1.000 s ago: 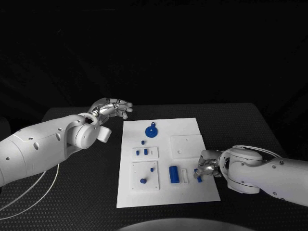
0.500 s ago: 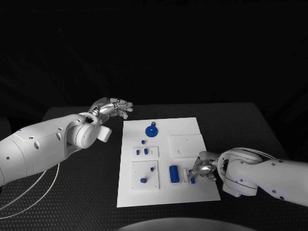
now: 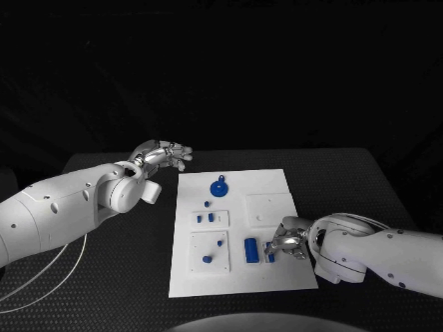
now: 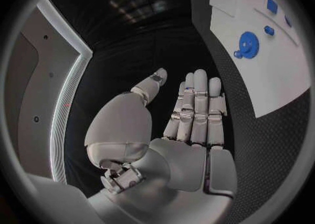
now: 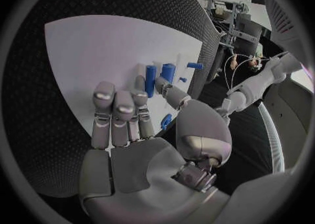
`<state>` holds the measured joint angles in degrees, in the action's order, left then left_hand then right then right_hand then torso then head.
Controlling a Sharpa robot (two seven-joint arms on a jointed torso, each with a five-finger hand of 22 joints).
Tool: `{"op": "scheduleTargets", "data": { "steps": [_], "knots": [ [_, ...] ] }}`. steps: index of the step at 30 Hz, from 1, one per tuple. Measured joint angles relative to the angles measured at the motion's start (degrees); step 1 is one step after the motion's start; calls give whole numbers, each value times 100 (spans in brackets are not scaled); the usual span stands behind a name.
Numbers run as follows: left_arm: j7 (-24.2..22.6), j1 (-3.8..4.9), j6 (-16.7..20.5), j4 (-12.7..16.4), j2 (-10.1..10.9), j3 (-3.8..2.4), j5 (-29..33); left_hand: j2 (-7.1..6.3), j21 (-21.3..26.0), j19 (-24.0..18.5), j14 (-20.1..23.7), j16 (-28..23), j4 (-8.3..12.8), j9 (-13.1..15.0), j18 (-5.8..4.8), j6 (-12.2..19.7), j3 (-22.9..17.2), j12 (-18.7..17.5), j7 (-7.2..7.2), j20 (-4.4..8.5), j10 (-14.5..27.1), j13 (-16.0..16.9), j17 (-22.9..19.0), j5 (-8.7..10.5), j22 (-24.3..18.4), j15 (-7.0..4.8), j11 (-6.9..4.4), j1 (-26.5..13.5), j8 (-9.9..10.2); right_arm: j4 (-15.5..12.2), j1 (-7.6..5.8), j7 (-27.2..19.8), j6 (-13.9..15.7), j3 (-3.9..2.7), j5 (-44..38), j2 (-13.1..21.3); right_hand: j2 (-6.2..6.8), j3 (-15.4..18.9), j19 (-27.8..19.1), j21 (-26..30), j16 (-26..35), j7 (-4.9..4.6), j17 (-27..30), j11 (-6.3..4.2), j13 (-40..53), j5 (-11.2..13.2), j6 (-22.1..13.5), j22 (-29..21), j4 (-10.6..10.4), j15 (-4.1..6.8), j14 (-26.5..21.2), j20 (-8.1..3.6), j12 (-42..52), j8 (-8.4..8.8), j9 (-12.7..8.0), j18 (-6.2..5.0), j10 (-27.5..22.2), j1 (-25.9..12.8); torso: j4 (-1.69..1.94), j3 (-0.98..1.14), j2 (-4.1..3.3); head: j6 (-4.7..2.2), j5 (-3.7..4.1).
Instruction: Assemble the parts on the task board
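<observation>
The white task board (image 3: 266, 187) lies in the middle of the black table. On it are a round blue part (image 3: 219, 187), a blue cylinder (image 3: 250, 250) and several small blue pieces. My right hand (image 3: 284, 242) is low over the board's near right area, beside the cylinder. It pinches a small blue part (image 3: 271, 257) between thumb and finger; this part (image 5: 166, 121) shows beside the thumb of the right hand (image 5: 131, 124), with the cylinder (image 5: 151, 77) just beyond the fingertips. My left hand (image 3: 162, 153) hovers off the board's far left corner, fingers spread and holding nothing.
White inset plates (image 3: 208, 252) sit on the board's near left, with another square plate (image 3: 266, 207) at mid right. A white cable (image 3: 52, 266) runs along the table by my left arm. In the left wrist view, the board (image 4: 262, 77) with the round part (image 4: 247, 44) lies beyond the left hand (image 4: 190, 114).
My right hand has slid leftward over the board toward the blue cylinder, carrying the small blue part with it. The left hand has stayed where it was.
</observation>
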<state>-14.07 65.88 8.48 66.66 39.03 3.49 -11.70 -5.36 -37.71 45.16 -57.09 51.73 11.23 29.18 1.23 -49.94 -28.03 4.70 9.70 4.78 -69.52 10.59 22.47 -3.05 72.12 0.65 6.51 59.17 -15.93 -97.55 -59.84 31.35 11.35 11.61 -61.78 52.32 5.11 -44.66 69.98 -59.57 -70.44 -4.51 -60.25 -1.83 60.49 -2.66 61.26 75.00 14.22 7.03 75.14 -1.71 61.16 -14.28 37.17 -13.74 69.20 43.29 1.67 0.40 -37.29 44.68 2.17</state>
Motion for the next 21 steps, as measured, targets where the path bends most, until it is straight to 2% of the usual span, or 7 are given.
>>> {"op": "scheduleTargets", "data": {
  "steps": [10,13,21],
  "knots": [
    [5,0,-8,-2,-3,0,0,0,23,0,0,-1,-5,0,-30,0,6,0,0,0,0,0,-1,0,5,0,0,0,0,25,-3,-35,25,-7,-9,-77,0,0,0,0,0,8,1,0,-1,0,7,0,0,19,20,0,0,0,-5,-3,0,0,1,-2,0,5,-31],
    [6,0,-9,-2,-4,0,0,0,23,0,0,-1,-5,0,17,0,6,0,0,0,0,0,1,0,5,0,0,0,0,51,-3,-35,2,-7,-25,-88,0,0,0,0,0,10,1,0,-1,0,9,0,0,22,22,0,0,-1,-11,-5,0,0,1,-5,0,5,-36],
    [9,0,-13,0,-2,0,0,0,23,0,0,-1,-5,-5,41,0,6,0,0,0,19,0,5,0,9,0,-19,0,0,72,-5,5,-89,-8,-105,-90,104,37,0,0,0,15,1,0,7,0,14,0,28,21,22,0,0,-1,-8,-8,0,-104,0,-6,0,14,-49]
  ]
}}
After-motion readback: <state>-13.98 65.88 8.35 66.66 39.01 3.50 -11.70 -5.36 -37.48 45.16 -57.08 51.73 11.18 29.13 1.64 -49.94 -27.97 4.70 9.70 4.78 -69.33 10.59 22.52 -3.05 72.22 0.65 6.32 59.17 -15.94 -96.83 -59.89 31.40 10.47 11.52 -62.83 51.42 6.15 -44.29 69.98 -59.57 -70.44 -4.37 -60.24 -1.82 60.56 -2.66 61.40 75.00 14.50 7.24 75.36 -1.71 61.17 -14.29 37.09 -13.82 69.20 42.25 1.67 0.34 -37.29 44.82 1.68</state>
